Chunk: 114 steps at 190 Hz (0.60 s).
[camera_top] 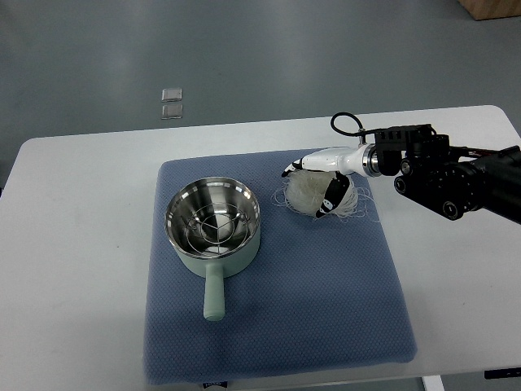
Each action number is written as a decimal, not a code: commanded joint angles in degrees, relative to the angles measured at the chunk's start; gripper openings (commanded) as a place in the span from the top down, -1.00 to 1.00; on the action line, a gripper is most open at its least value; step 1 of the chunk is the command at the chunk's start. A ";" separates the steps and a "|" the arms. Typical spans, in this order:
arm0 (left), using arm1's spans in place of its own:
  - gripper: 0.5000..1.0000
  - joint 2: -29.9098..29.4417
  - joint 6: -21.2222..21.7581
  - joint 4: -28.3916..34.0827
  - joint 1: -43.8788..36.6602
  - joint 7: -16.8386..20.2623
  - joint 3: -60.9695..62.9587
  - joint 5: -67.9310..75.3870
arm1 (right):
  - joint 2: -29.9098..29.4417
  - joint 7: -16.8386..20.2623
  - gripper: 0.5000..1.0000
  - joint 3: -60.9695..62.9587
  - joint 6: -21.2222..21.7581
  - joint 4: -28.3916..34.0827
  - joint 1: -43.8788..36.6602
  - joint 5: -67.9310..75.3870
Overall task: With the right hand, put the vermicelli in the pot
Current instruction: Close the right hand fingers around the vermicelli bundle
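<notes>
Fingers (332, 195) of the right hand (321, 181) curled down over the vermicelli (309, 192), a pale tangled nest (whether they truly clamped it could not be told). The nest lay on the blue mat (326, 293), near its far right corner. To its left, well apart, stood the pale green pot (213, 231) with a wire rack (213, 225) inside, handle toward the robot. The mat lay on a white table (73, 244).
</notes>
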<state>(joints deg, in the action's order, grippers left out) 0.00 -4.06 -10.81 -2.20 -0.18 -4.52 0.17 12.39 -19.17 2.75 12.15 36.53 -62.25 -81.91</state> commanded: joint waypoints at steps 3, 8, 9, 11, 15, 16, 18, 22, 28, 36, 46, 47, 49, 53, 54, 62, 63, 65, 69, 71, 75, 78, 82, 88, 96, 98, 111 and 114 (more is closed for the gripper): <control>-1.00 0.00 -0.07 0.00 0.00 0.00 0.04 0.00 | 0.01 0.01 0.03 -0.11 -0.46 -0.06 0.03 0.00; -1.00 0.00 0.02 0.00 0.00 0.00 0.04 0.00 | 0.01 -0.07 0.24 -0.11 -0.38 -0.06 0.03 0.00; -1.00 0.00 0.02 0.00 0.00 0.00 0.04 0.00 | 0.01 -0.07 0.24 -0.11 -0.37 -0.06 0.03 0.00; -1.00 0.00 0.02 0.00 0.00 0.00 -0.05 0.00 | 0.01 -0.07 0.32 -0.11 -0.46 -0.06 -0.06 0.00; -1.00 0.00 0.02 0.00 0.00 0.00 0.04 0.00 | 0.10 -0.07 0.46 -0.20 -0.46 -0.06 -0.06 0.00; -1.00 0.00 0.02 0.00 0.00 0.00 -0.05 0.00 | 0.10 0.01 0.52 -0.20 -0.46 -0.06 -0.06 0.00; -1.00 0.00 0.02 0.00 0.00 0.00 -0.05 0.00 | 0.01 -0.07 0.58 -0.20 -0.46 -0.06 -0.15 0.00; -1.00 0.00 -0.07 0.00 0.00 0.00 0.04 0.00 | 0.09 -0.07 0.70 -0.20 -0.46 -0.06 -0.15 0.00; -1.00 0.00 0.02 0.00 0.00 0.00 0.04 0.00 | 0.10 -0.07 0.86 -0.20 -0.38 -0.06 -0.24 0.00; -1.00 0.00 -0.07 0.00 0.00 0.00 0.04 0.00 | 0.10 -0.07 1.00 -0.28 -0.37 0.03 -0.24 0.00; -1.00 0.00 0.02 0.00 0.00 0.00 -0.05 0.00 | 0.10 -0.07 1.00 -0.90 -0.46 0.03 -0.41 0.00; -1.00 0.00 0.02 0.00 0.00 0.00 0.04 0.00 | 0.10 -0.07 1.00 -1.07 -0.46 0.03 -0.41 0.00; -1.00 0.00 0.02 0.00 0.00 0.00 0.04 0.00 | 0.10 -0.07 1.00 -1.34 -0.46 0.03 -0.50 0.00; -1.00 0.00 0.02 0.00 0.00 0.00 0.04 0.00 | 0.10 -0.16 1.00 -1.78 -0.55 0.03 -0.59 0.00; -1.00 0.00 0.02 0.00 0.00 0.00 0.04 0.00 | 0.10 -0.16 1.00 -1.78 -0.55 0.03 -0.59 0.00; -1.00 0.00 0.02 0.00 0.00 0.00 0.04 0.00 | 0.10 -0.16 1.00 -2.48 -0.81 0.03 -0.85 0.00; -1.00 0.00 -0.07 0.00 0.00 0.00 0.04 0.00 | 0.10 -0.16 1.00 -2.57 -0.81 0.03 -0.85 0.00; -1.00 0.00 -0.07 0.00 0.00 0.00 -0.05 0.00 | 0.10 -0.16 1.00 -2.66 -0.90 0.03 -0.94 0.00; -1.00 0.00 0.02 0.00 0.00 0.00 -0.05 0.00 | 0.10 -0.16 1.00 -2.83 -0.99 0.03 -0.94 0.00; -1.00 0.00 -0.07 0.00 0.00 0.00 -0.05 0.00 | 0.10 -0.16 1.00 -2.83 -0.99 0.03 -1.03 0.00; -1.00 0.00 -0.07 0.00 0.00 0.00 0.04 0.00 | 0.10 -0.16 1.00 -2.83 -1.08 0.03 -1.03 0.00; -1.00 0.00 0.02 0.00 0.00 0.00 -0.05 0.00 | 0.10 -0.16 1.00 -2.83 -1.08 0.03 -1.03 0.00; -1.00 0.00 0.02 0.00 0.00 0.00 0.04 0.00 | 0.10 -0.16 1.00 -2.83 -1.08 0.03 -1.11 0.00; -1.00 0.00 -0.07 0.00 0.00 0.00 -0.05 0.00 | 0.10 -0.16 1.00 -2.83 -1.08 0.12 -1.12 0.00; -1.00 0.00 -0.07 0.00 0.00 0.00 -0.05 0.00 | 0.18 -0.16 1.00 -2.83 -0.99 0.12 -1.29 0.00; -1.00 0.00 -0.07 0.00 0.00 0.00 -0.05 0.00 | 0.18 -0.16 1.00 -2.83 -0.99 0.12 -1.29 0.00; -1.00 0.00 0.02 0.00 0.00 0.00 0.04 0.00 | 0.10 -0.16 1.00 -2.92 -0.64 0.12 -2.34 0.00; -1.00 0.00 0.02 0.00 0.00 0.00 -0.05 0.00 | 0.10 -0.16 1.00 -2.83 -0.55 0.12 -2.43 0.00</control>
<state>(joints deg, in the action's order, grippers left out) 0.00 -4.07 -10.81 -2.20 -0.18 -4.51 0.17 12.52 -19.34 -0.09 11.13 36.64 -63.62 -81.92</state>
